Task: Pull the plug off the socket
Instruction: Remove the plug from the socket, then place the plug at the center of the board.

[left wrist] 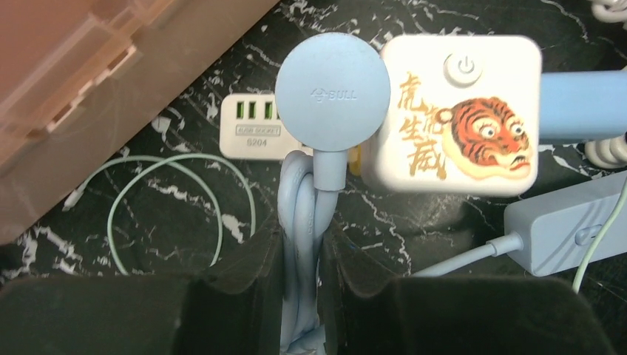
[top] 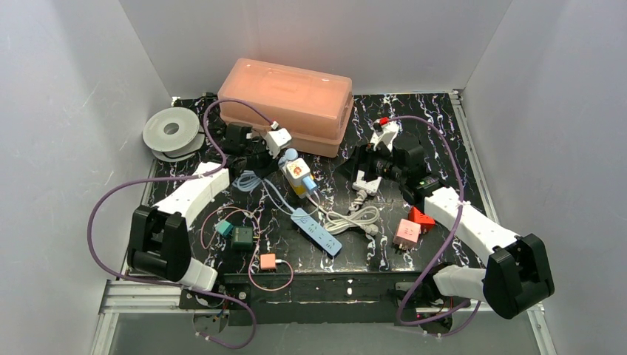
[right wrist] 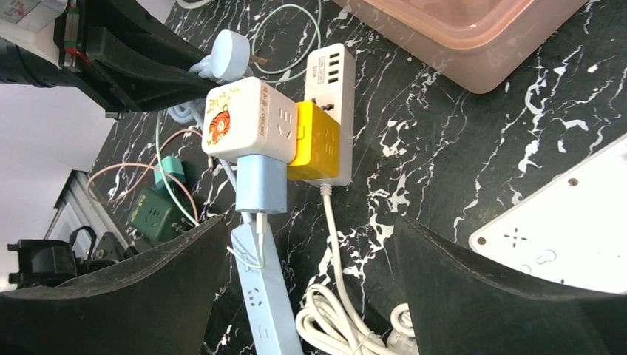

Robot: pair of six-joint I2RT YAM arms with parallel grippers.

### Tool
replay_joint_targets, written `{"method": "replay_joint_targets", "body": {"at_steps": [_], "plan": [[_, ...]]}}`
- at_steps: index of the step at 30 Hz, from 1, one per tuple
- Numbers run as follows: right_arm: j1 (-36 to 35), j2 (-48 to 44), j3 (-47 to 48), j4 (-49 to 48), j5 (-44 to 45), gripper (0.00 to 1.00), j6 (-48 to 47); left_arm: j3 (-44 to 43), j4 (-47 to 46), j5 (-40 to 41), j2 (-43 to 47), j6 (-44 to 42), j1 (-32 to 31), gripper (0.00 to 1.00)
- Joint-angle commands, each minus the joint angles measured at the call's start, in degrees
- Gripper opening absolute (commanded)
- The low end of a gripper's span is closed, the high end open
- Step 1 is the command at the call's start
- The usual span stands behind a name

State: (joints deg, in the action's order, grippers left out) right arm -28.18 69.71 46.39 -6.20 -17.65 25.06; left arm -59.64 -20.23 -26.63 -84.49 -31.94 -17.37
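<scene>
- Centrally on the black marbled table [right wrist: 444, 148] sits the tiger cube socket [left wrist: 458, 115], a white block with a tiger picture and a power button on its top face.
- Just beside the cube's left edge in the left wrist view is the round blue plug [left wrist: 333, 92], its disc overlapping that edge.
- From the right wrist view a thin pin shows at the plug's side; whether the plug is seated in a socket I cannot tell.
- Hanging from the plug, the blue cable [left wrist: 299, 222] runs away from the cube and into the left gripper [left wrist: 299, 255].
- That left gripper is pressed together, pinching the doubled blue cable between its dark fingers [left wrist: 236, 296].
- Against the cube's far side a yellow adapter [right wrist: 314, 144] is touching it, and this sits on a white USB strip [right wrist: 329, 96].
- Plugged into another face of the cube is a blue charger [right wrist: 260, 185], with a blue power strip [right wrist: 266, 296] lying just past it.
- Near the cube, the right gripper [right wrist: 310, 222] hangs spread wide, holding nothing, above a coiled white cord [right wrist: 333, 325].
- Behind the cube stands a pink box [top: 285, 103].
</scene>
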Motion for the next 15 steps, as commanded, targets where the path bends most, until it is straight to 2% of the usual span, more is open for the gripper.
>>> {"method": "replay_joint_targets", "body": {"at_steps": [1, 7, 12, 14, 15], "plan": [[-0.2, -0.7, 2.8, -1.6, -2.5, 0.91, -0.4, -0.6, 6.6, 4.9, 5.2, -0.3, 2.3, 0.0], [-3.2, 0.7, 4.0, -0.1, 0.7, 0.91, -2.2, 1.4, 13.3, 5.8, 9.2, -0.7, 9.2, 0.0], [-4.3, 2.1, 4.4, 0.2, 2.4, 0.92, -2.2, 5.7, 21.8, 0.5, 12.9, -5.7, 10.4, 0.0], [-4.3, 2.9, 4.5, 0.7, 3.2, 0.92, -2.3, 8.5, 23.9, -1.2, 13.7, -8.5, 10.2, 0.05], [-4.4, 3.3, 4.6, 1.2, 3.4, 0.92, -2.4, 9.6, 24.9, -1.4, 13.7, -10.1, 10.0, 0.12]]}}
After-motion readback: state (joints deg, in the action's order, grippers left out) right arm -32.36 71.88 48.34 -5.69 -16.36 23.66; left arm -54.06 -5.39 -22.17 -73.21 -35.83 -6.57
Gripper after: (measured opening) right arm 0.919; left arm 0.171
